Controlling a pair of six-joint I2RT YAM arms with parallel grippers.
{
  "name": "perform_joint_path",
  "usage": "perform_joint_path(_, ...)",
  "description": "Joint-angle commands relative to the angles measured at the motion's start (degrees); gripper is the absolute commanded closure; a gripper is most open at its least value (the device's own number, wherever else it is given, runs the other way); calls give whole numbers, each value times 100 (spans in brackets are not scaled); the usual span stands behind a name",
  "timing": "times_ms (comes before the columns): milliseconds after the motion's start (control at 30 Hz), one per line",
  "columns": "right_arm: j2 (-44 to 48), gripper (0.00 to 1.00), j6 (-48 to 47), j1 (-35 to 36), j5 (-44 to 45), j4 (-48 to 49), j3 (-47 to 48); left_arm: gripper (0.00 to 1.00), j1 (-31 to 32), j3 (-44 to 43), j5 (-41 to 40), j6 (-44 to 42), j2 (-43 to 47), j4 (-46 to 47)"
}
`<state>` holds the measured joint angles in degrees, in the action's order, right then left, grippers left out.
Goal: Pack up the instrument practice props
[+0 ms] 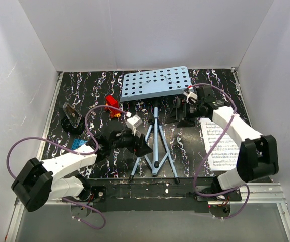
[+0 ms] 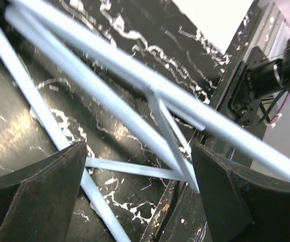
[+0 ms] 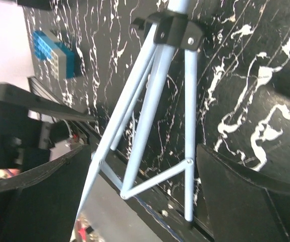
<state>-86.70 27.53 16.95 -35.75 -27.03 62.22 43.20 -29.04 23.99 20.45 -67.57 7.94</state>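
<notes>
The light-blue music stand lies on its side mid-table, with its perforated desk plate (image 1: 156, 83), thin pole (image 1: 156, 121) and tripod legs (image 1: 155, 161). White sheet-music pages (image 1: 219, 143) lie flat at the right, under my right arm. My left gripper (image 1: 142, 147) is open beside the left tripod leg. In the left wrist view the legs (image 2: 134, 83) cross between the gripper's (image 2: 139, 186) spread fingers (image 2: 39, 201). My right gripper (image 1: 179, 112) is open just under the plate's right end, apart from the pole. Its wrist view looks down the tripod (image 3: 150, 116) between wide fingers (image 3: 250, 201); the gripper (image 3: 142, 196) holds nothing.
A red object (image 1: 112, 104) lies left of the plate. A small black holder (image 1: 71, 117) stands at the far left and a blue block (image 1: 77, 144) (image 3: 54, 53) lies near my left arm. White walls enclose the black marbled mat (image 1: 94, 85). A metal rail (image 1: 155, 190) runs along the near edge.
</notes>
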Motion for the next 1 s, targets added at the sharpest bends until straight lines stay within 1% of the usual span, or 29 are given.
perform_joint_path(0,661,7,-1187,159,261,-1006,116,15,-180,-576,255,-717,306,-714)
perform_joint_path(67,803,6,-1381,317,165,-989,-51,12,-382,-682,334,-770,350,-925)
perform_joint_path(133,830,6,-1347,423,-167,-761,-227,11,-672,-735,466,-753,350,-979)
perform_joint_path(200,795,10,-1329,493,-380,-524,-271,10,-996,-744,519,-656,359,-909)
perform_joint_path(233,777,12,-1312,528,-346,-445,-254,10,-1067,-770,571,-682,367,-857)
perform_joint_path(300,716,21,-1242,607,-188,-312,-175,10,-1261,-770,642,-718,315,-664)
perform_joint_path(367,593,28,-1241,721,-82,-277,-87,12,-1200,-709,450,-849,288,-567)
perform_joint_path(433,470,32,-1285,853,-99,-286,-8,16,-1086,-551,335,-1025,262,-461)
perform_joint_path(567,171,34,-1355,1178,-301,-286,124,24,-1024,28,10,-692,279,-83)
perform_joint_path(700,-163,36,-1303,1311,-354,-277,221,27,-1033,512,-201,-674,455,-47)
perform_joint_path(833,-400,41,-1268,1346,-380,-251,273,28,-1050,838,35,-682,508,119)
perform_joint_path(900,-453,46,-1259,1390,-407,-233,282,28,-1050,847,342,-700,351,242)
perform_joint_path(967,-488,48,-1250,1460,-433,-198,256,31,-1050,873,580,-648,96,400)
